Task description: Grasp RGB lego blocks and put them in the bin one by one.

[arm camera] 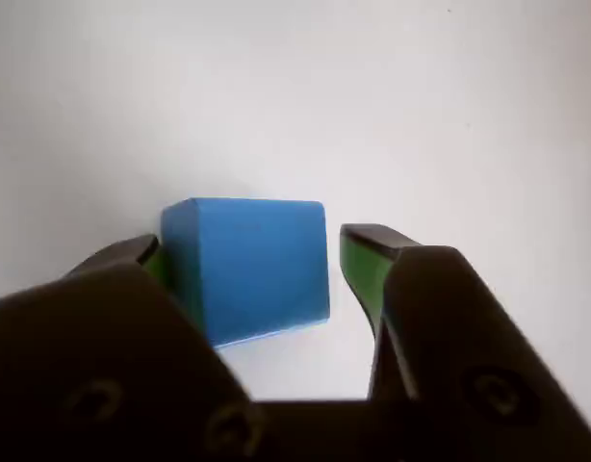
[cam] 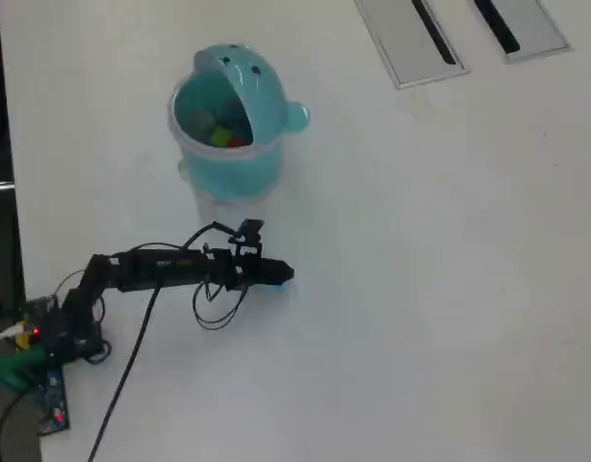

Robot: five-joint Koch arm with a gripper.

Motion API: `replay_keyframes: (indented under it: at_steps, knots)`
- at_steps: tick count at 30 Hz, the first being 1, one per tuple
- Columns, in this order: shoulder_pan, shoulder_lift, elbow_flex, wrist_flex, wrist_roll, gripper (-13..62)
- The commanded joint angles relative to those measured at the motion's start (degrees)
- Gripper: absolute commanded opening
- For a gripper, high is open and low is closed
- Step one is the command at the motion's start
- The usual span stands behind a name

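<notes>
Right now my gripper (arm camera: 334, 274) stands wide around the blue block (arm camera: 247, 268), which sits on the white table (arm camera: 295, 96). In the wrist view the left finger lies against or very near the block's left face, partly hidden behind my own housing, while the green pad (arm camera: 358, 265) of the right finger stands just clear of its right face with a sliver of table showing between. So I judge this the grasp step for the last block: in the overhead view the bin (cam: 233, 115) already shows red and yellow-green pieces inside its open mouth.

Next, as I judge it, comes closing squarely on the two side faces; the block looks a little turned against my fingers, so it may twist or slide as I squeeze. After that, a lift high enough to clear the bin's rim and a swing towards its opening.

Taking the bin as landmark in the overhead view, the block (cam: 273, 286) lies below it and slightly right, under my fingertips, and my arm (cam: 161, 269) reaches in from the bin's lower left. Nothing stands between block and bin. The grey slotted panels (cam: 411, 38) lie well apart to the bin's upper right, and open table spreads right of it. A loose cable (cam: 214, 313) loops beneath my wrist and could drag.
</notes>
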Motion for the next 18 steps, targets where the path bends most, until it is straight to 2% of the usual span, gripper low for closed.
replay_keyframes:
  at_steps: [1, 14, 18]
  knots:
    - [0.3, 0.7, -4.0, -3.3, -2.5, 31.1]
    - [0.6, -2.7, -5.3, -3.4, -6.9, 29.6]
    - [0.8, -3.6, -5.1, -2.6, -7.1, 25.0]
